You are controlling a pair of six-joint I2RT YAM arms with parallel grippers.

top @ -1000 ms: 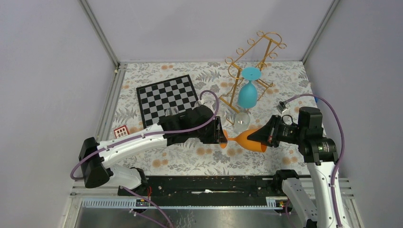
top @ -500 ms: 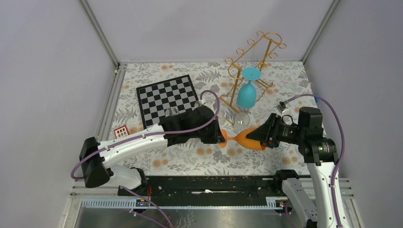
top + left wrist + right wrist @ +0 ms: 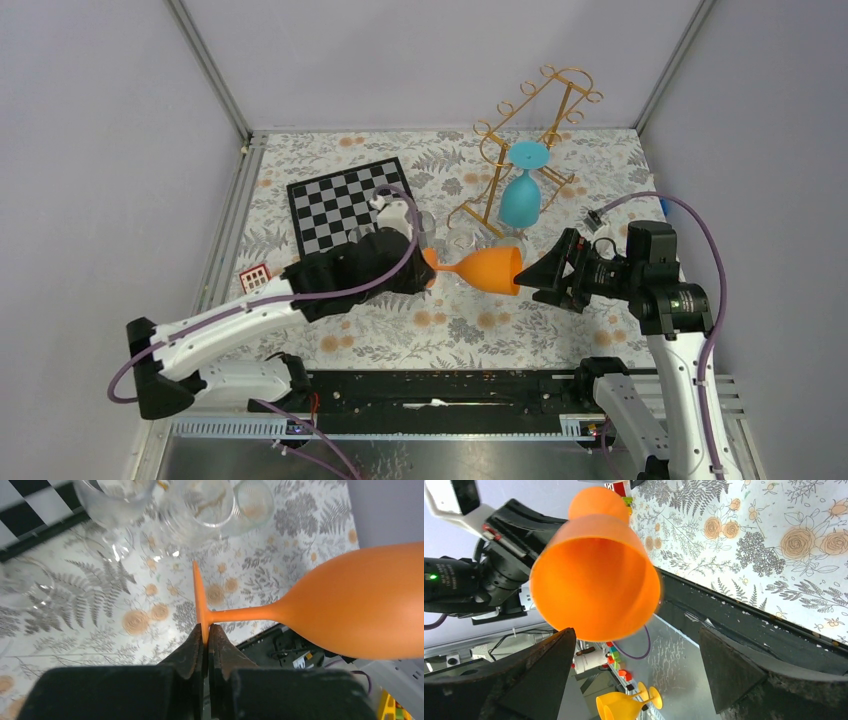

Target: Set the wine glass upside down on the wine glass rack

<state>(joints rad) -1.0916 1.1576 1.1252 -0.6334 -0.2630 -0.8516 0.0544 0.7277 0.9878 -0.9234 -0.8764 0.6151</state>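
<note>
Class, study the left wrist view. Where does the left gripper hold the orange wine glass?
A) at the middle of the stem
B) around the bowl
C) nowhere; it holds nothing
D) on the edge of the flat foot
D: the left gripper is shut on the thin edge of the foot of the orange wine glass, while the stem and bowl stick out free to the side.

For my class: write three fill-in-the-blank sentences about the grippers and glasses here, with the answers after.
The left gripper pinches the orange glass by its ____.
The right gripper stands ____.
The blue glass hangs on the rack with its bowl pointing ____.
Missing words: foot, open, down.
</note>
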